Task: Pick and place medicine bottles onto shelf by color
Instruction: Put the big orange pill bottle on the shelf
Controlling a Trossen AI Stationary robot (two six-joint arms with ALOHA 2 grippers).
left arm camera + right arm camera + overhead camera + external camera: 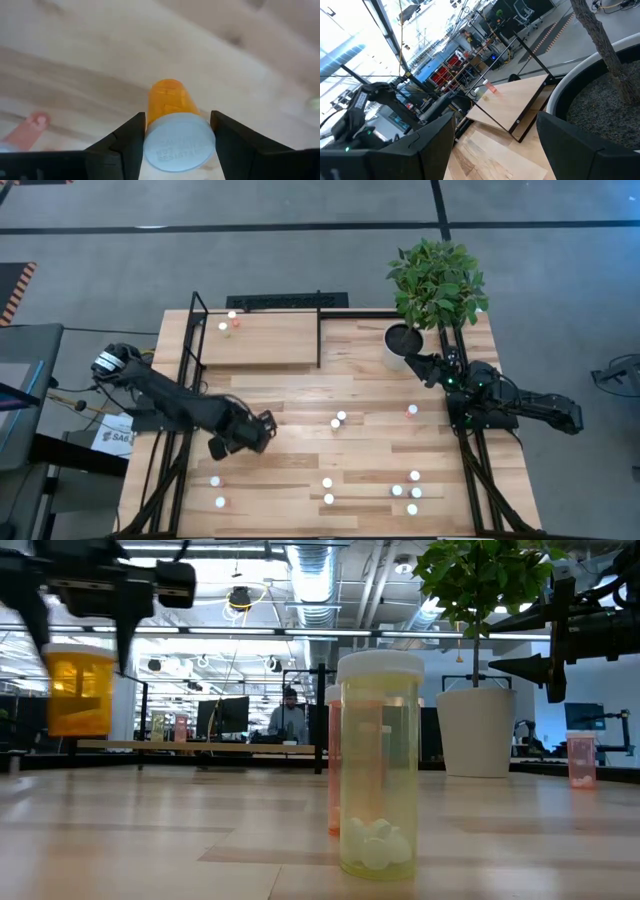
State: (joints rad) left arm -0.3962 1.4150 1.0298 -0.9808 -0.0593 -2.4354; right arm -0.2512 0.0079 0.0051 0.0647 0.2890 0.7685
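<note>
Beyond the table, the low view looks into an open office hall with ceiling ducts, strip lights and desks, where a person (290, 718) sits at a screen far behind. On the plank tabletop (300, 410) a potted plant (437, 280) in a white pot (400, 345) stands at the far right corner, just beside the right gripper (418, 366). The shelf (260, 337) lies at the far left of the table, a light wood board framed by thin black rods, with two small bottles (229, 323) already on its far left end, one white-capped and one reddish.

Loose medicine bottles dot the near half of the table: a pair at the middle (338, 420), a reddish one (412, 410) to the right, a cluster near the right front (412, 490), two more toward the front centre (327, 490) and two at the left front (217, 490). In the low view a yellowish bottle (380, 765) holding white pills stands close to the camera, hiding a pinkish one behind it.

The left arm reaches low from the table's left edge toward the middle, wrist bent down. The left gripper (177, 137) is clamped on an orange bottle (170, 97) by its white cap (179, 142), lifted clear of the wood and well apart from the shelf. The right arm waits at the right edge, its fingers spread wide and holding nothing, pointing at the pot.
</note>
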